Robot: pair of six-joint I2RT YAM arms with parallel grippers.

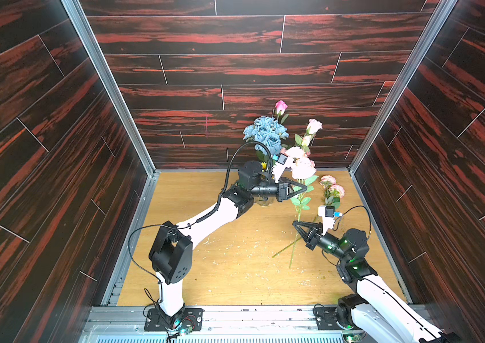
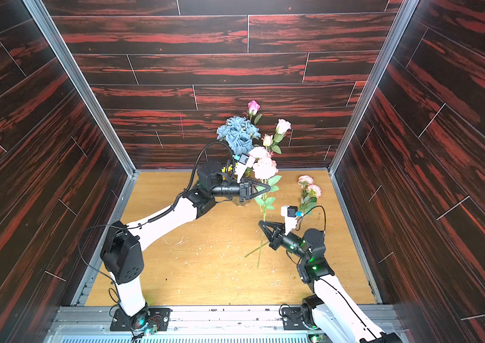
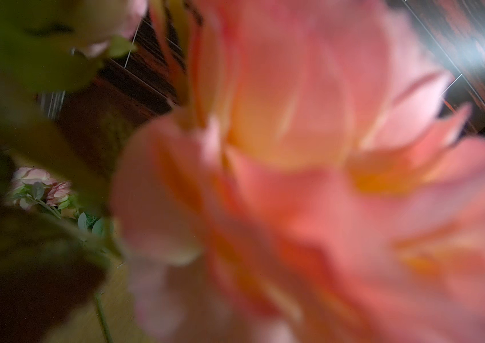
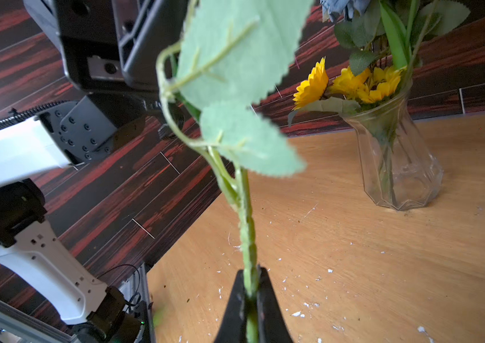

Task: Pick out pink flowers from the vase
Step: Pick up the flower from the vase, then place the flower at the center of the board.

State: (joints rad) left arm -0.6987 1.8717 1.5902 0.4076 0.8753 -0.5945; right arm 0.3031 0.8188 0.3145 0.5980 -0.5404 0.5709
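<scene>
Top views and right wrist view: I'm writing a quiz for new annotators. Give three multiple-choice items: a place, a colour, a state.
1. Where is the two-bloom pink flower that no gripper holds?
A in the vase; B lying on the table; C leaning on the back wall.
2. What colour are the small flowers at the vase's mouth?
A yellow; B white; C purple.
3. The right gripper is:
A open; B shut on a flower stem; C shut on nothing.

1 B: in both top views it lies on the table.
2 A: their petals are yellow.
3 B: its jaws pinch the stem in the right wrist view.
</scene>
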